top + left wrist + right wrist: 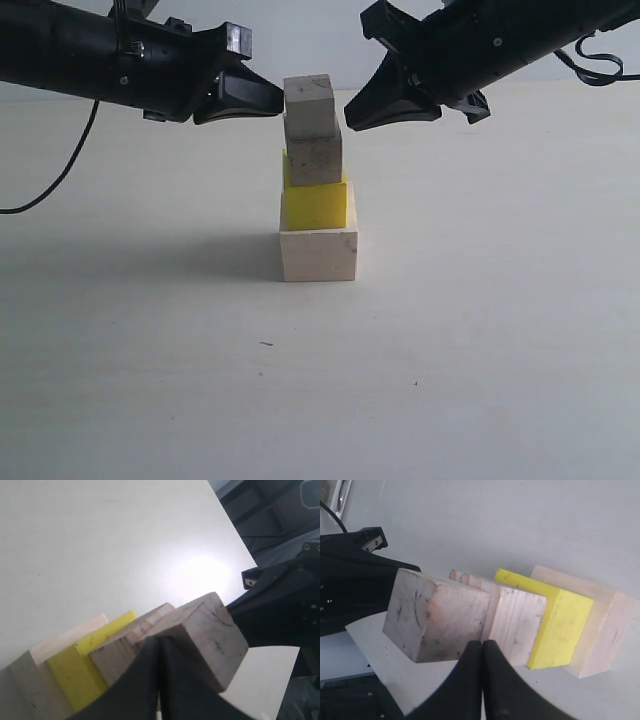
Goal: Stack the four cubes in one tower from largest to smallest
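Pale table (150, 380) carries the tower (317, 200) mid-surface, long axis upright, largest cube (318, 255) lowest, small cube (308, 100) topmost; left pincer (272, 98) and right pincer (356, 112) flank that cube, both fully closed, holding nothing.

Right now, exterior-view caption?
Left gripper, right gripper shut beside tower: large pale-wood cube, yellow cube, speckled wood cube, small wood cube.

A tower (317, 180) of four cubes on the table (480, 350), mid-scene.
The large cube (319, 255) sits on the table; the second cube (316, 205) rests on it, the medium cube (316, 160) on that, and the small cube (308, 100) on top, each set a little left of centre. The left gripper (270, 98) is just left of the small cube, the right gripper (358, 112) just right of it and slightly lower. A cable (55, 180) trails at the left edge.
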